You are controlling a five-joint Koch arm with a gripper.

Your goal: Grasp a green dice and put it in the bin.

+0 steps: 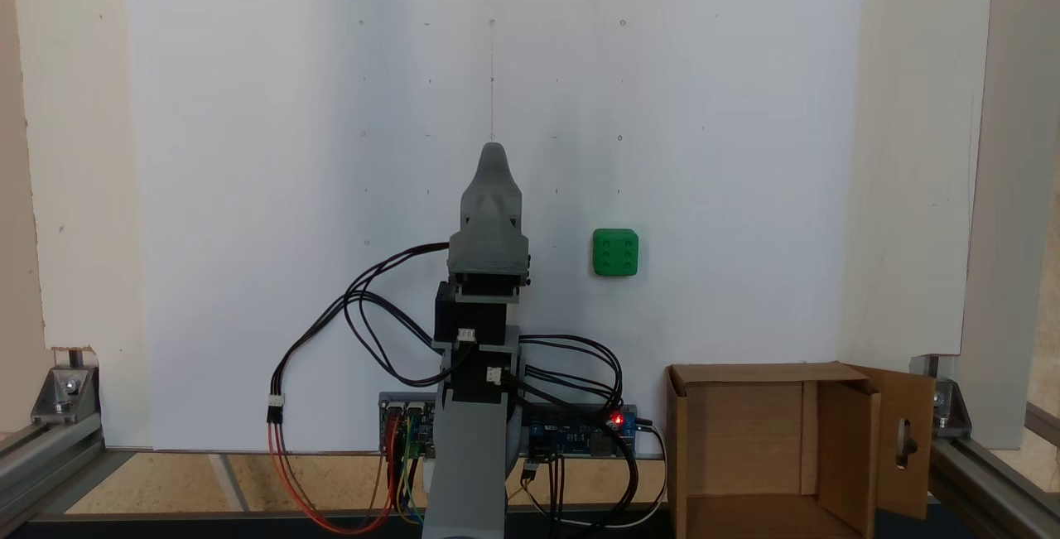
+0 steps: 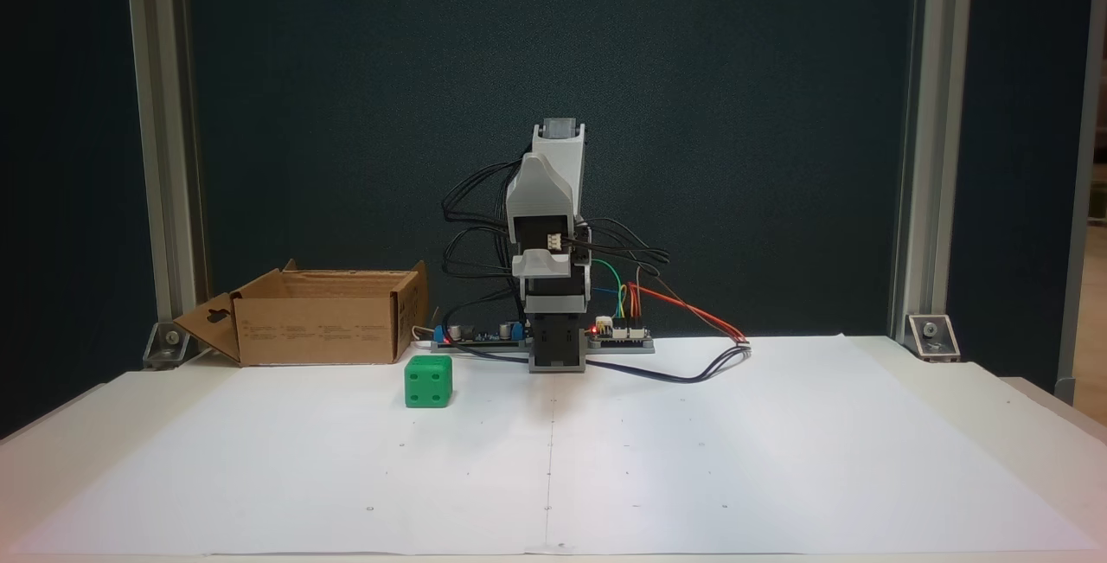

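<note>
The die [image 1: 615, 252] sits free on the white sheet [image 1: 248, 191], apart from the folded arm's gripper [image 1: 493, 160], whose finger state I cannot tell, and from the open bin [image 1: 774, 448], seemingly awaiting pickup.

White paper sheet [image 2: 778, 459] on table, dark backdrop [image 2: 346, 113] — aluminium frame posts [image 2: 917, 156]

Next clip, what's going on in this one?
Nothing is being handled yet. The Koch arm is folded up over its base, its gripper held above the white paper sheet and touching nothing; whether the jaws are open or shut cannot be told. The green dice sits alone on the sheet, apart from the arm. The cardboard bin stands open beside the base with nothing visible inside.
</note>
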